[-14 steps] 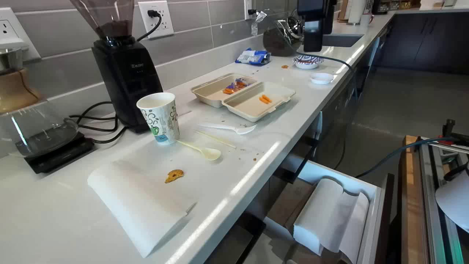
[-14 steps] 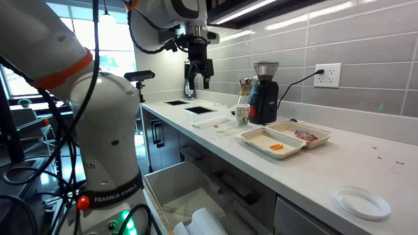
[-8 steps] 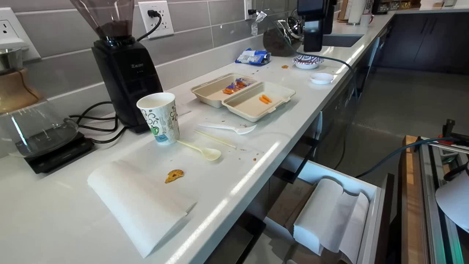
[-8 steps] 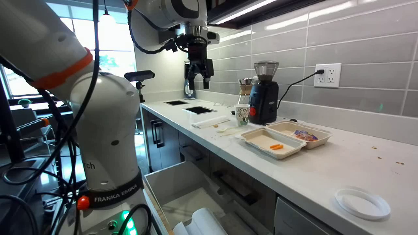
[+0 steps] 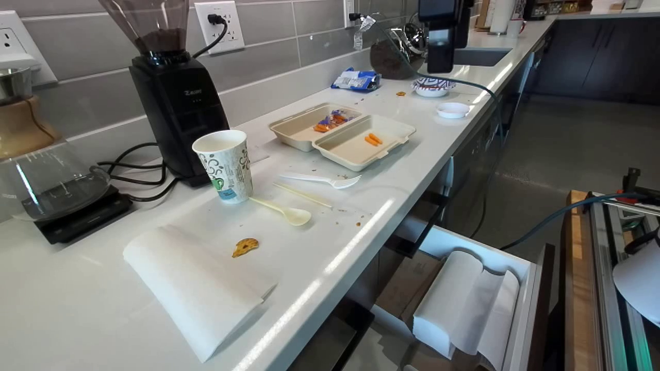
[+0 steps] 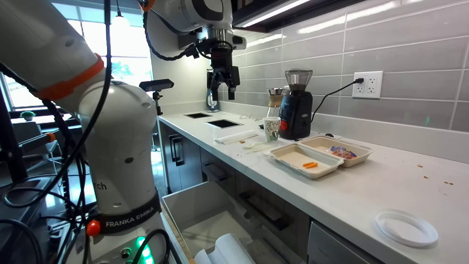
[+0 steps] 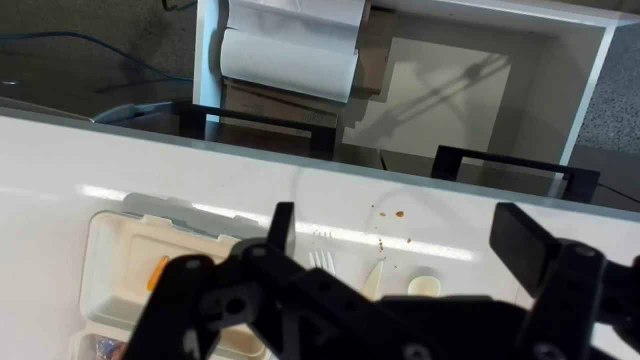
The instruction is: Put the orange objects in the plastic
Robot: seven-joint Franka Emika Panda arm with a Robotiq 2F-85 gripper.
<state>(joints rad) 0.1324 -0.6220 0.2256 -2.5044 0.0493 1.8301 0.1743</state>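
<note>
Two orange pieces (image 6: 311, 165) lie loose in one half of the takeout box (image 5: 343, 147), so both moves likely remain. Your jaws stand spread, empty. The plastic bag (image 5: 334, 119) in the other half seems to hold more already; you can't make out its opening, and the wrist view crops it.

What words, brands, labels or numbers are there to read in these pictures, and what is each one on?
"FRANKA EMIKA": on the black band low on the white robot arm.
"rch": on the same arm, above that band; no more of it shows.
Too small or blurred to read: print on the black coffee grinder, patterned white paper cup, crinkled blue-and-white packet and brown cardboard box.
</note>
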